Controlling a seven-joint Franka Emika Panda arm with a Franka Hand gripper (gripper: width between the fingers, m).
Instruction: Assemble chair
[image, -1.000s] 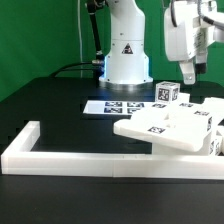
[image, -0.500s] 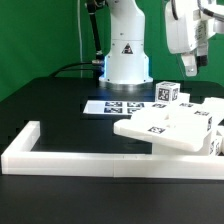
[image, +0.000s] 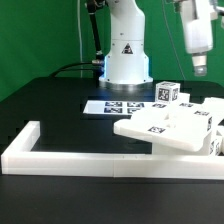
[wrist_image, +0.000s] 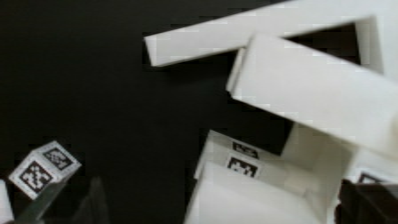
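The chair's white tagged parts lie in a cluster at the exterior view's right. They are a broad flat slab (image: 165, 126), a small tagged cube (image: 166, 93) behind it, and further blocky pieces (image: 207, 108) beside it. My gripper (image: 201, 68) hangs high above this cluster, open and holding nothing. The wrist view looks down on the slab (wrist_image: 311, 90) and on tagged parts (wrist_image: 240, 165) far beneath the gripper (wrist_image: 222, 205). Its dark fingertips (wrist_image: 80, 203) stand wide apart at the picture's edges. A small tagged piece (wrist_image: 45, 168) shows beside one finger.
The marker board (image: 115, 105) lies flat in front of the robot's white base (image: 125, 55). A long low white border rail (image: 60, 157) runs along the front and turns back at the exterior view's left. In the wrist view a white bar (wrist_image: 214, 40) shows beyond the slab.
My gripper has shifted toward the exterior view's right and slightly upward, still open. The chair parts have not moved.
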